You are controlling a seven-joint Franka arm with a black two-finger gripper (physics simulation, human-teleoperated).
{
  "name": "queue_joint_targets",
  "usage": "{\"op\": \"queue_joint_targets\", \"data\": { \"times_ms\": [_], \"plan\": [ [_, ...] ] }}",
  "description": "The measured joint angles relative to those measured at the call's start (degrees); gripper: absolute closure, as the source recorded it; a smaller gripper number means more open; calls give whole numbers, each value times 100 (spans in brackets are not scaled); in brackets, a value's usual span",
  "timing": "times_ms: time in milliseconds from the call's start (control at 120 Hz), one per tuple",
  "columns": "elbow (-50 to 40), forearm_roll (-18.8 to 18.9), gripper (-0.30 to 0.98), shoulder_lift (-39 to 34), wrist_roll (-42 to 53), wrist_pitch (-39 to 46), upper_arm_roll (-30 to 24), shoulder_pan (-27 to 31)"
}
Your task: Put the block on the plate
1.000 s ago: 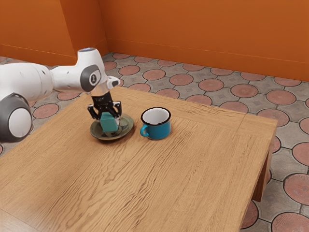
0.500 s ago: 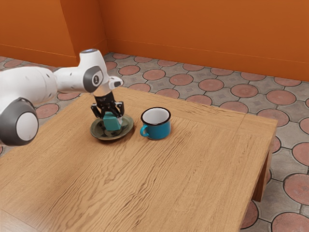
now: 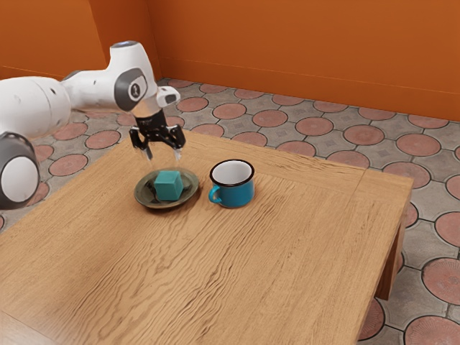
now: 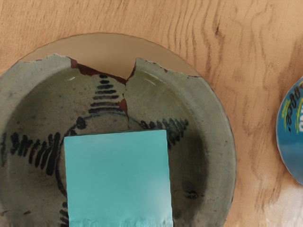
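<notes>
Nearest, the wooden desk (image 3: 273, 280) spreads out its wavy grain, and one of its legs (image 3: 389, 273) stands under the corner at the exterior view's right. Further back, toward the desk's far corner at the exterior view's left, sits the round, grey-green plate (image 3: 146, 200). The teal block (image 3: 168, 186) rests on it, inside the rim. The wrist view shows dark, leaf-like strokes painted around the block, a crack, and a notch broken out of the rim with reddish-brown edges. Just beside the plate, toward the exterior view's right and nearer the desk's far edge than its near part, stands the blue mug (image 3: 236, 194), upright, black-rimmed and white inside; its handle is turned toward the plate, and the wrist view catches lettering on its side. Above the block and apart from it hangs the tool (image 3: 164, 157), released, its two fingers spread with nothing between them. It is carried by the white arm (image 3: 100, 89). Beyond the desk come the floor (image 3: 314, 126) of grey and pink tiles and, farthest, the orange wall (image 3: 309, 50)
</notes>
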Motion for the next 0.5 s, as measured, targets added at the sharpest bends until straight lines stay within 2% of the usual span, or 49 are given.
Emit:
{"op": "queue_joint_targets", "data": {
  "times_ms": [150,275,375,500],
  "plan": [
    [-1306,-36,2,-1400,38,-428,-98,-488],
    [-1676,-48,1,-2289,59,-983,-71,-1117],
    [-1747,-28,1,-2828,72,-1489,412,-1811],
    [-1655,29,0,-3303,86,-2108,618,-2085]
  ]
}}
